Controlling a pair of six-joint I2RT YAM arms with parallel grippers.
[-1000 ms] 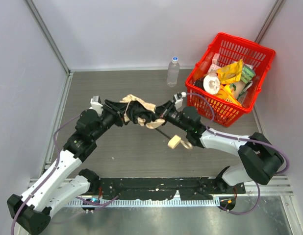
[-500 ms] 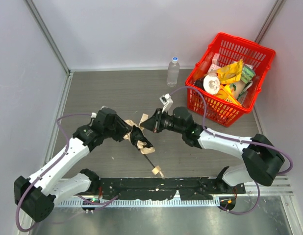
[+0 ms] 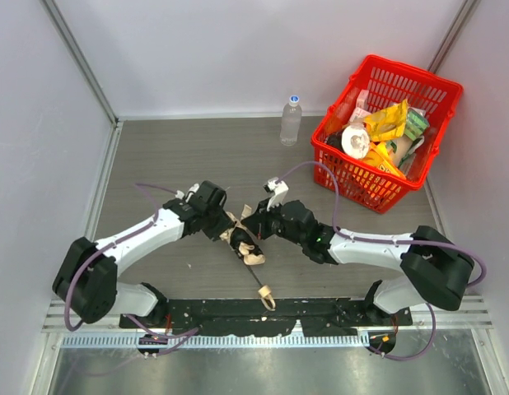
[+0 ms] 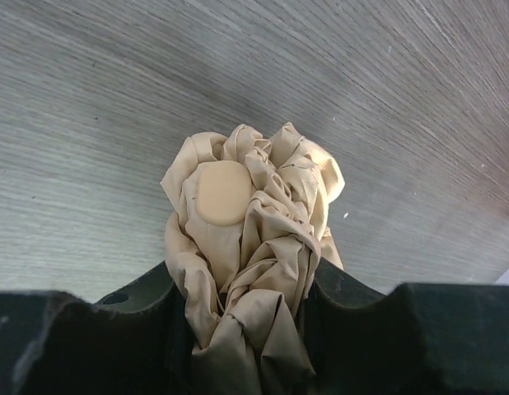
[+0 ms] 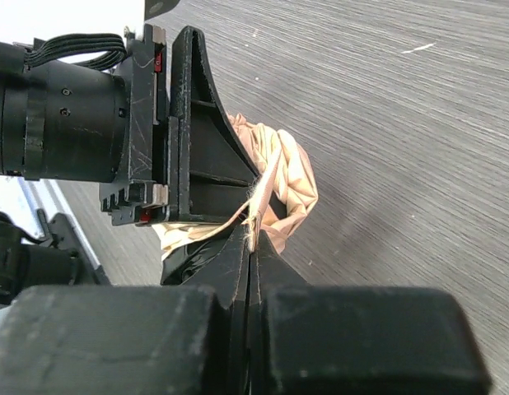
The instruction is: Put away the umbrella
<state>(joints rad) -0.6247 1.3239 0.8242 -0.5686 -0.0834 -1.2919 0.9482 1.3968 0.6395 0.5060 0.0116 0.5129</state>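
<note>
The umbrella is a bunched cream-beige bundle just above the tabletop, in front of the arm bases. Its thin black shaft runs toward me to the small beige handle. My left gripper comes in from the left and is shut on the fabric bundle, which fills the gap between its black fingers. My right gripper comes in from the right, its jaws shut on a thin strip of the umbrella's fabric right beside the left gripper's finger.
A red basket holding yellow packets, a cup and other items stands at the back right. A clear water bottle stands upright to its left. The black mounting rail runs along the near edge, just beyond the umbrella's handle.
Both grippers have come toward the near edge with the umbrella, and its handle has swung from the right side to near the rail. The left arm has folded in closer.
</note>
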